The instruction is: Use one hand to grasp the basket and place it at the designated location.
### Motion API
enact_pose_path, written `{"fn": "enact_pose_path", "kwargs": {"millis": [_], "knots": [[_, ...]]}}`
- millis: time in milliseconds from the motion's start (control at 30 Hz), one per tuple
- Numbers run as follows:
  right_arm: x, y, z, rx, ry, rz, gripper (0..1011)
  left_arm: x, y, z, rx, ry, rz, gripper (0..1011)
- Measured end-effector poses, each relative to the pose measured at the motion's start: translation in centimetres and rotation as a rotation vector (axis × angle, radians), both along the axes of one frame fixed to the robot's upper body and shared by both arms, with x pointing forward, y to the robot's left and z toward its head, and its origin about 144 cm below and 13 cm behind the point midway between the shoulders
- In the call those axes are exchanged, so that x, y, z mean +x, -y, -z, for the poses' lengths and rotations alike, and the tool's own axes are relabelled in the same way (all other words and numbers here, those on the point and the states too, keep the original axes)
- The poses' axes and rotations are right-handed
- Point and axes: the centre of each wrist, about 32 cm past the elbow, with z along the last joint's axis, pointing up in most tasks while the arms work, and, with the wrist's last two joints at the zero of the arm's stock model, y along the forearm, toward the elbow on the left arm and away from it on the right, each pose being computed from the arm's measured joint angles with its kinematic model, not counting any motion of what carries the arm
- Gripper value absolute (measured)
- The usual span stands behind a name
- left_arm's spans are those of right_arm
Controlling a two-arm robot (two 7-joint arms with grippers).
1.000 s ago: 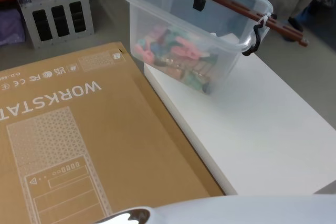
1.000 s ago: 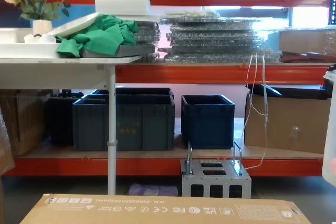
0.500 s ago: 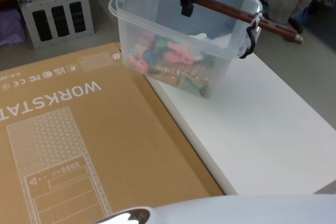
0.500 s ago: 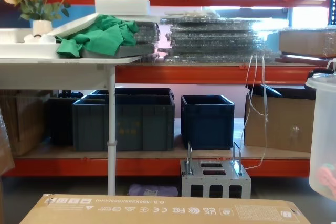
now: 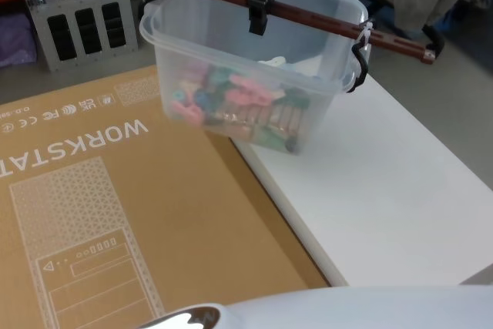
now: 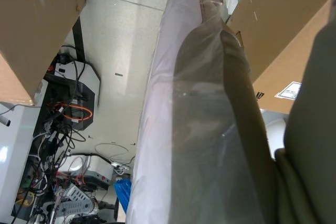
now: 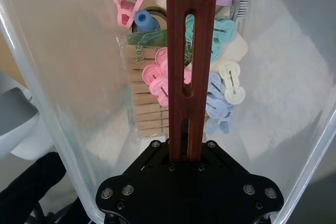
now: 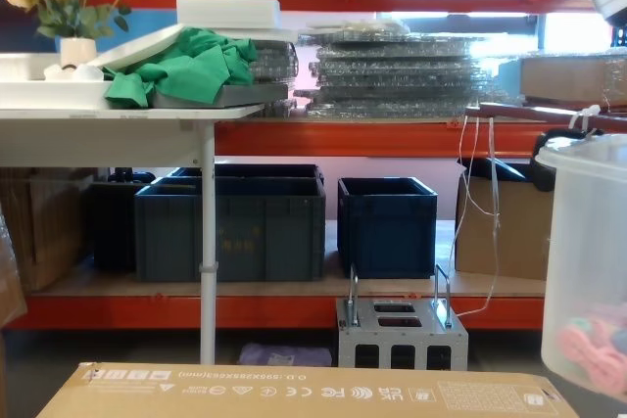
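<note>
Where the head view looks down, one basket hangs over the near left edge of the single white table, its base overlapping the right edge of one cardboard box. The right gripper has its jaws pinched on the one red-brown bar tied across the rim between two black side handles. One grey metal stand sits on the floor beyond.

In the left wrist view, one plastic-wrapped post runs between two cardboard faces.

The right wrist view looks along the bar into a heap of pink, teal and pale pegs and one packet of wooden ones.

In the chest view the basket shows at the right edge, and two dark blue crates stand at the front of the low shelf.
</note>
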Motion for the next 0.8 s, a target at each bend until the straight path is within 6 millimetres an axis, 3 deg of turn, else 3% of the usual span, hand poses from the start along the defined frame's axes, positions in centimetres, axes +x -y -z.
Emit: {"fn": "enact_pose_path", "kwargs": {"millis": [200, 800], "knots": [[-0.8, -2.1, -0.1, -0.008, 0.011, -0.101, 0, 0.0, 0.0, 0.0, 0.000, 0.000, 0.000, 0], [-1.5, -4.3, -0.4, -0.006, 0.030, -0.243, 0, 0.0, 0.0, 0.0, 0.000, 0.000, 0.000, 0]]}}
